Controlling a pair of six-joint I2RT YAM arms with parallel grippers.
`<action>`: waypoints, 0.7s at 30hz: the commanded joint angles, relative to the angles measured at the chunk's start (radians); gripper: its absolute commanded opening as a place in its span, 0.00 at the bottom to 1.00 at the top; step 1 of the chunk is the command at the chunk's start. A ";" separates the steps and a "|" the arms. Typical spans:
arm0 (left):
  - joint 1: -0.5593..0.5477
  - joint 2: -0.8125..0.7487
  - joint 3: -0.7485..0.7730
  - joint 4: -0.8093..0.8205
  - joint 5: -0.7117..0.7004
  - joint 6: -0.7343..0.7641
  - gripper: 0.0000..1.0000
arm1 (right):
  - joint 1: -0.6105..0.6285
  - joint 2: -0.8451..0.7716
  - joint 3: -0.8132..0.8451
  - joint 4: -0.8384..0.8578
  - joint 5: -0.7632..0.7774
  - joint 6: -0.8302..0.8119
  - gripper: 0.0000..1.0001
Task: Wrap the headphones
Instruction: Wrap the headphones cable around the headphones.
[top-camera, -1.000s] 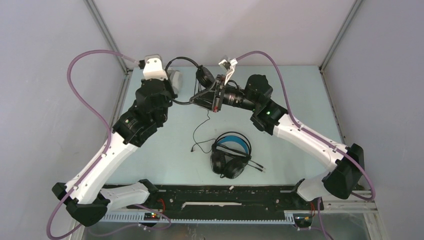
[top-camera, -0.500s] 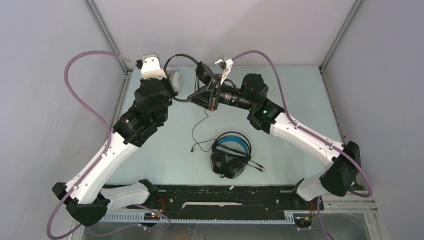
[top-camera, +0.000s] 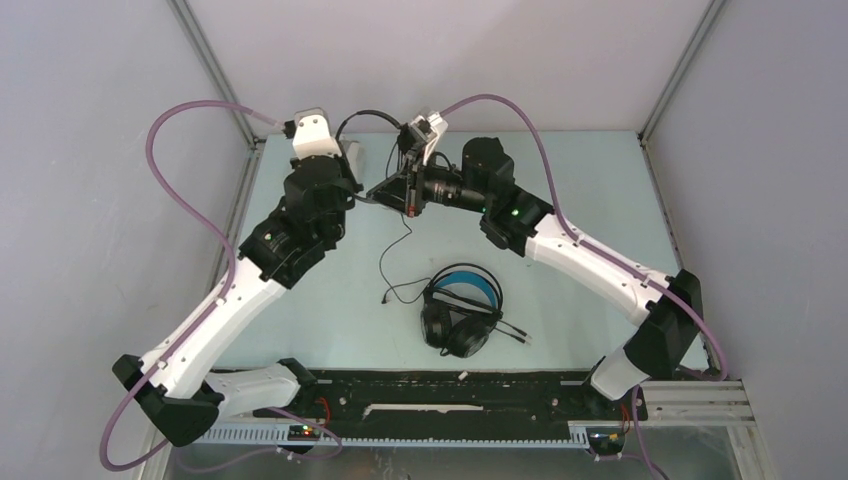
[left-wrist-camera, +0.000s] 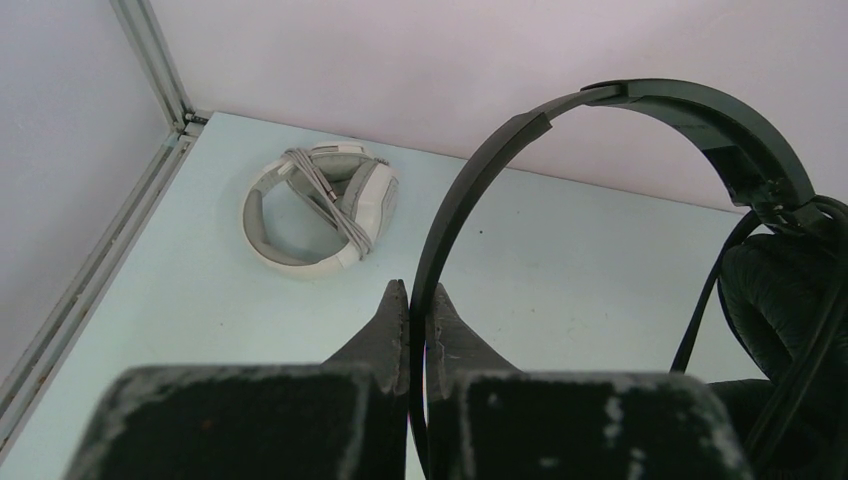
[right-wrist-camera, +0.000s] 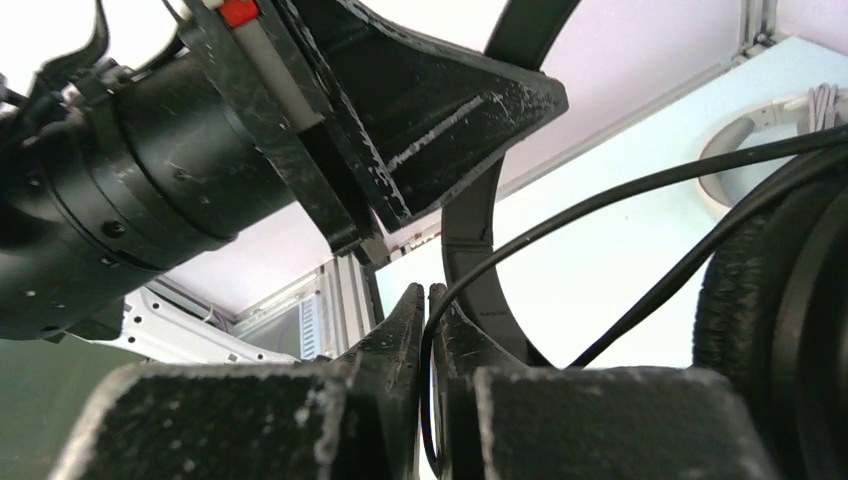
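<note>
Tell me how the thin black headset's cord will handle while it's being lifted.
Likely floppy: the cord hangs slack below the raised headset. Probably light: the left hand carries the headset by its thin headband. The cord may slip, since the right hand pinches only a thin strand.

My left gripper (left-wrist-camera: 412, 292) is scuffed matt black plastic. The thin black headphones (left-wrist-camera: 640, 100) have a smooth plastic band and grainy ear pads.
</note>
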 joint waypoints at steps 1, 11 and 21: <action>-0.011 -0.010 0.036 0.065 0.029 -0.078 0.00 | 0.002 0.005 -0.002 -0.046 0.036 -0.035 0.09; -0.001 -0.013 0.107 -0.006 0.034 -0.138 0.00 | 0.005 -0.090 -0.104 -0.014 0.054 -0.149 0.14; 0.023 0.000 0.172 -0.030 0.078 -0.175 0.00 | 0.009 -0.147 -0.172 0.019 0.101 -0.245 0.16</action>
